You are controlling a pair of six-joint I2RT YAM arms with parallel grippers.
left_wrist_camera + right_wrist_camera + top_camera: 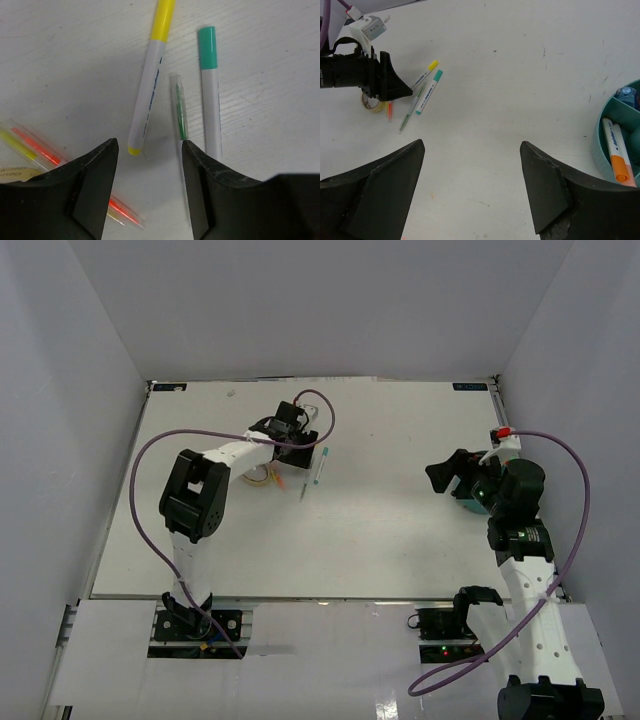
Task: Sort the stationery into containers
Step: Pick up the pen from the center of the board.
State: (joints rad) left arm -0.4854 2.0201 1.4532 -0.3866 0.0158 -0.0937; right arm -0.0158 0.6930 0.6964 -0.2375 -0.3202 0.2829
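Toward the far edge of the worktop (380,540), left of centre, count the unsorted stationery: yellow-capped marker (150,85), clear pen with a green core (179,107) and teal-capped marker (210,95), side by side and close together. Just left of those, clear pens with orange and yellow cores (35,145), by a beige loop (368,103). None of it in any compartment yet.

Well apart, near the right edge, find the teal organiser cup (596,150). Already holds an orange-capped and a pink-capped marker (615,152) in one compartment and something light blue (626,94) in the neighbouring one. Cannot see the rest of its inside.

Low over the loose group, left claw (148,145): spread, with the tail of the yellow-capped marker between the jaws and nothing pinched. Just beside the cup, right claw (472,145): wide apart and empty.

Judging from this: partly done, with at least three pieces in and at least five left to carry across. Probably the yellow-capped marker next.
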